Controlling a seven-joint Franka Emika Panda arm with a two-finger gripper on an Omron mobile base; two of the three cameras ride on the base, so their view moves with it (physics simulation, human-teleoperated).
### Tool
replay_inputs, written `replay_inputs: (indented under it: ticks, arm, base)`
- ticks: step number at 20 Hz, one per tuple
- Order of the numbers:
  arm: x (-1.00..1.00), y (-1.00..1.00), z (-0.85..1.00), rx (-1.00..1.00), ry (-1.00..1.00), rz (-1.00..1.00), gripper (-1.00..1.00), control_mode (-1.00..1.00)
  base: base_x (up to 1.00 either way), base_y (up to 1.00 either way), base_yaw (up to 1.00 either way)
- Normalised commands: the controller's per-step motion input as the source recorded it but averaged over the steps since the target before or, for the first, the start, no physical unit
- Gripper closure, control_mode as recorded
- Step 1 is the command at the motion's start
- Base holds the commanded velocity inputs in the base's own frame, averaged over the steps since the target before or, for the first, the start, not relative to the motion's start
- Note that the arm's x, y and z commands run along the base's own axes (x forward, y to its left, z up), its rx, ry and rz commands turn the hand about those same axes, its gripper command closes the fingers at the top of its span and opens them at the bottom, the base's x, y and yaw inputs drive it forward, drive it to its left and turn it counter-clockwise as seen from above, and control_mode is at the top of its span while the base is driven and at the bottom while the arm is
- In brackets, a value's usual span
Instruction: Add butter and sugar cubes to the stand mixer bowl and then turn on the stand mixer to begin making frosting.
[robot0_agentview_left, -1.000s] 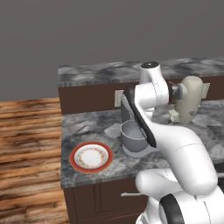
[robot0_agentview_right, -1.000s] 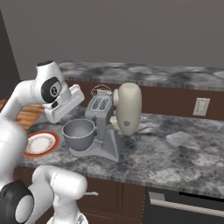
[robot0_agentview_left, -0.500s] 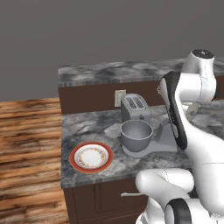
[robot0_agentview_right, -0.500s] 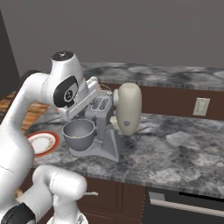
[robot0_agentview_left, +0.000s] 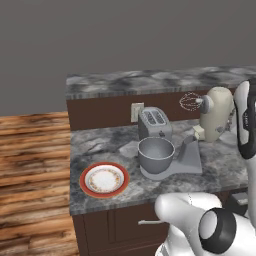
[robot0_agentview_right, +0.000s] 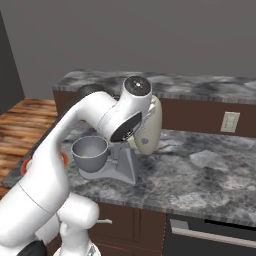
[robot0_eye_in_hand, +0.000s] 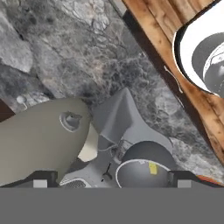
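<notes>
The grey marbled counter (robot0_agentview_left: 100, 142) ends in a straight front edge above dark cabinet doors; its left end stops short of the wooden floor (robot0_agentview_left: 30, 165), which runs off toward 9 o'clock in the left base view. A raised ledge with a dark back panel closes the counter at 12 o'clock; a wall socket (robot0_agentview_left: 136, 111) sits in that panel just left of the toaster (robot0_agentview_left: 154, 123). In the right base view a broad bare stretch of counter lies toward 3 o'clock of the stand mixer (robot0_agentview_right: 145, 127).

The red-rimmed plate (robot0_agentview_left: 104, 179) lies near the front edge, at 8 o'clock of the stand mixer bowl (robot0_agentview_left: 156, 154) and apart from it; the toaster stands just behind the bowl at 12 o'clock. The bowl sits on the mixer's grey base; the cream head is tilted back, its wire whisk (robot0_agentview_left: 189, 101) raised clear of the bowl at about 1 o'clock from it.

The butter (robot0_eye_in_hand: 152, 168) lies inside the bowl, a small yellow piece on the bowl's inner surface; in the right base view it shows as a pale spot low in the bowl.

The gripper looks down from above the mixer head; its fingers are spread. In the hand view the bowl with the butter lies at 6 o'clock.
</notes>
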Motion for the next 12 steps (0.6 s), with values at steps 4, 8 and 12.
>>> replay_inputs:
  ticks: [4,8,12]
  arm:
    - [0.00,-0.81,0.00,0.17,-0.17,0.00,-1.00,-1.00]
    - [0.04,-0.67,0.00,0.15,-0.20,0.02,-1.00,-1.00]
    - [0.27,-0.52,0.00,0.17,-0.21,0.06,-1.00,-1.00]
  base:
    - [0.00,0.00,0.00]
    - [0.00,0.00,0.00]
    - [0.00,0.00,0.00]
